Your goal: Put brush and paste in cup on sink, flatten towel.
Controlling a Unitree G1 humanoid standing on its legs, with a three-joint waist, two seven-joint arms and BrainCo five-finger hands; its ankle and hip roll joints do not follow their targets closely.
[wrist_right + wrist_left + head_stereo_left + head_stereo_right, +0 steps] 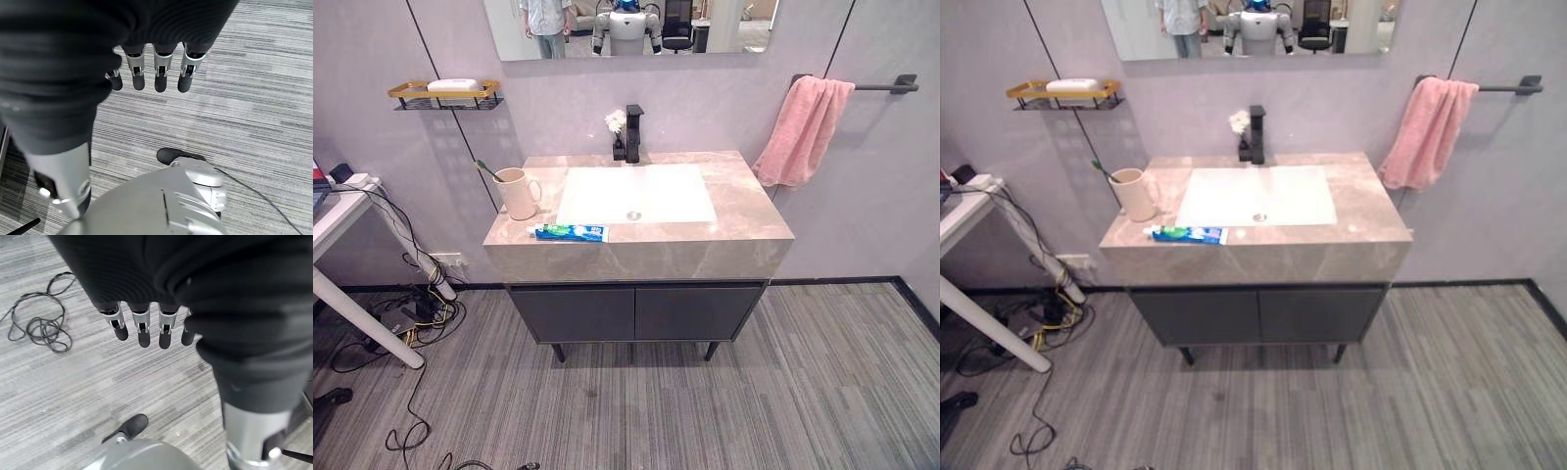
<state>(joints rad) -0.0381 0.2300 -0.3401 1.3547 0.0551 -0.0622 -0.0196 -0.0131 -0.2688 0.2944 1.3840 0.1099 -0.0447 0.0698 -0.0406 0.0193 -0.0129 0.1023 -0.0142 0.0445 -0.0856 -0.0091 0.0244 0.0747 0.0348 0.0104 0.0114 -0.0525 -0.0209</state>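
While the toothbrush [485,169] already stood in the beige cup [518,193] at the left end of the stone counter [744,211], the rest of the job looked undone. The toothpaste tube [568,232] lay flat on the counter's front edge, just beside the cup and outside it, in front of the white basin [636,192]. The pink towel [800,130] hung bunched and crumpled over the near end of the black wall rail [885,87], not spread out. So, judged from this, one part of three was finished: the paste had yet to go into the cup, and the towel had yet to be flattened.

Neither hand was near any of it. The left hand [146,328] hung low over the grey striped floor [58,391], fingers straight and relaxed, holding nothing. The right hand [151,73] hung the same way, fingers loose and pointing down at the floor, with nothing in it. Both were well apart from the vanity, which stood ahead of them and higher up. The tube and cup lay forward of the left hand and well above it; the towel hung forward of the right hand, out to that hand's own side and higher than the counter.
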